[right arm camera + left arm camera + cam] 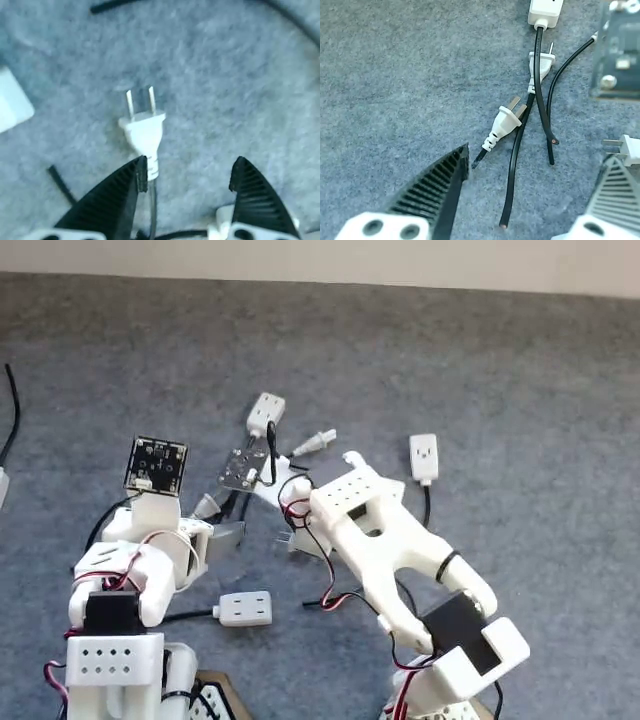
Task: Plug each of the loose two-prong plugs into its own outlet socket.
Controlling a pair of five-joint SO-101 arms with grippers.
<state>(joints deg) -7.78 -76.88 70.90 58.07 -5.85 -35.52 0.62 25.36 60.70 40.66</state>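
Right gripper (191, 162): open and empty, jaws partly spread, low over the grey carpet (240, 75).

Item 1, white plug (142, 131): flat on the carpet just ahead of the right gripper. It is not centred in the gap but sits off toward one finger (115, 200), with its ribbed tail just beside that fingertip. The long axis runs straight out along the gripper's reach. Both prongs point away, and the cord (152, 200) trails back under the wrist. Judgement: the jaws already stand crosswise to the body, so a pinch needs only a small sideways shift to centre it.

Left gripper (540, 155): open and empty.

Item 2, second white plug (506, 122): ahead of the left gripper, nearer its black finger (442, 192). The axis lies on a diagonal to the gripper, blades pointing away, and the body rests against a loose black cable (517, 165). Judgement: the wrist must turn before a grasp here, so the right gripper is the nearer and better lined up.

Outlet sockets, none filled:
- Far socket (265, 412): beyond both grippers.
- Side socket (423, 457): out past the right gripper.
- Near socket (245, 608): back behind the left gripper.
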